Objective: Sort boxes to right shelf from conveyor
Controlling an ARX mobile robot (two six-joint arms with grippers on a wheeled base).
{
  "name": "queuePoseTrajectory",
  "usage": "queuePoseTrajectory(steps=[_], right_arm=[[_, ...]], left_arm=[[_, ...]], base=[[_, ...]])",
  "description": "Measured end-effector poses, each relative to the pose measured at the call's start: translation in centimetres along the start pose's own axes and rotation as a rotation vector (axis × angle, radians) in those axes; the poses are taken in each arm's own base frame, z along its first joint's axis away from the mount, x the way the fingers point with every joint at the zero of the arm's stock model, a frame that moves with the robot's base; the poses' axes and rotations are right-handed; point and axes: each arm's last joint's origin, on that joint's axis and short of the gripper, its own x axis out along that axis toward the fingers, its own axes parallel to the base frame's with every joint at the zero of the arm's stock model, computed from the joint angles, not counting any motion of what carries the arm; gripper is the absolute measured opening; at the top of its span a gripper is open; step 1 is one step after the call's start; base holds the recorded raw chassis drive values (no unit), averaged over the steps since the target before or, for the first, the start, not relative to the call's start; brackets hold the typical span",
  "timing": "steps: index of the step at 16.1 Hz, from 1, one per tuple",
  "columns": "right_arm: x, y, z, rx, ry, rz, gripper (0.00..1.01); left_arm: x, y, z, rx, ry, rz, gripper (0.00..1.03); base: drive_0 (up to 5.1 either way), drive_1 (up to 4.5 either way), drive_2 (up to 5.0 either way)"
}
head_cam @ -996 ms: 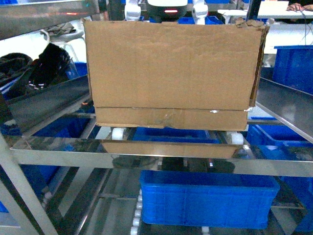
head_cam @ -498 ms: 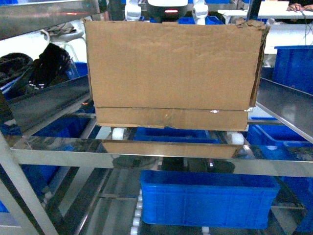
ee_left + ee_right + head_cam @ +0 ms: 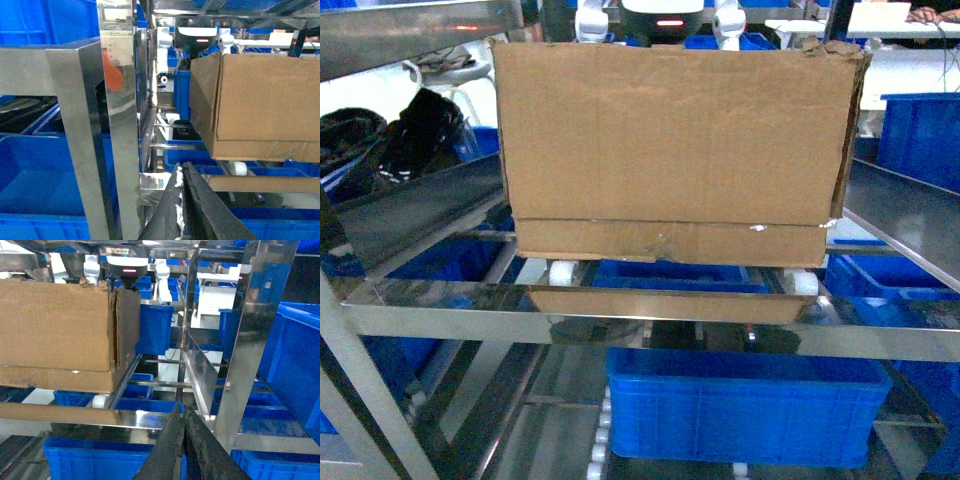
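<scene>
Sitting upright — box long axis left-right.

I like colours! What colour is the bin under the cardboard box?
Blue bin, clearest in the head view.

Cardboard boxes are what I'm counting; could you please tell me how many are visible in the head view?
1. The single cardboard box sits on the roller rack, filling the upper middle of the view above a blue bin. Others could be hidden behind it.

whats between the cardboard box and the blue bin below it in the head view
The steel front rail of the rack crosses between the cardboard box and the blue bin, with white rollers under the box.
</scene>
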Motion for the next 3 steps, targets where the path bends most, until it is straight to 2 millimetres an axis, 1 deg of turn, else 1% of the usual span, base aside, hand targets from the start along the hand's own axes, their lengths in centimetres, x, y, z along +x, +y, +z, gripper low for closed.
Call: queuePoseTrajectory(steps=[3], right_arm=[[-0.11, 0.00, -0.04, 0.000, 0.004, 0.000, 0.02]], left_arm=[[-0.09, 0.00, -0.01, 0.000, 0.000, 0.000, 0.02]], base=[[0.0, 0.00, 0.0]])
